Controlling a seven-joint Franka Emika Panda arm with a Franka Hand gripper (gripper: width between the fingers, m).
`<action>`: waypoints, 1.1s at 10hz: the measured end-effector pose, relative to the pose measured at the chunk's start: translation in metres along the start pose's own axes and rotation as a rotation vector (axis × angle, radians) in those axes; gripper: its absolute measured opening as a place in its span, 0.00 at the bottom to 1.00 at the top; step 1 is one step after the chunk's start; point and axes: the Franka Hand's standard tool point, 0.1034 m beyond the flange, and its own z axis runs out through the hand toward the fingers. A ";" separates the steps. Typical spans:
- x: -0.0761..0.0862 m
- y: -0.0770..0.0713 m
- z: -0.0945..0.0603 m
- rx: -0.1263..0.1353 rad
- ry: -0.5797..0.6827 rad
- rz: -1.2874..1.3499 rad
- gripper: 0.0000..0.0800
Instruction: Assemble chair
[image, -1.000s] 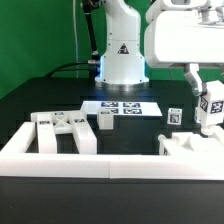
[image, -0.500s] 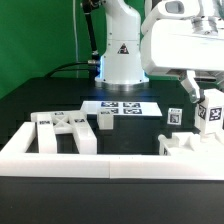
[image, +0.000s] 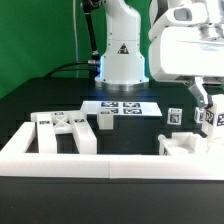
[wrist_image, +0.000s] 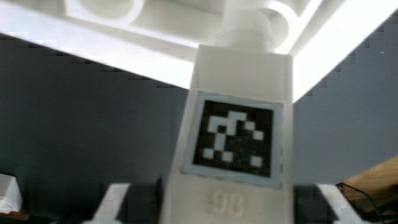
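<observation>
Panda's gripper (image: 206, 110), jaws narrow, clamps 1 square chair post (image: 213, 120) by the table's edge at the exterior view's right. Likely light, rigid, slick plastic, best pinched across 2 flat opposite faces.

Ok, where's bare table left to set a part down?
Bare black table lies between the marker board and the front rail, beside the frame piece. More lies at the exterior view's left of the marker board. That view's right is crowded: the gripper holding a tagged post, plus loose parts.
</observation>
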 end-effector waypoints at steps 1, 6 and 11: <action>-0.002 -0.003 0.002 0.003 -0.003 -0.003 0.39; -0.006 -0.007 0.008 0.009 -0.008 -0.005 0.39; -0.022 -0.010 0.015 0.005 0.001 -0.005 0.39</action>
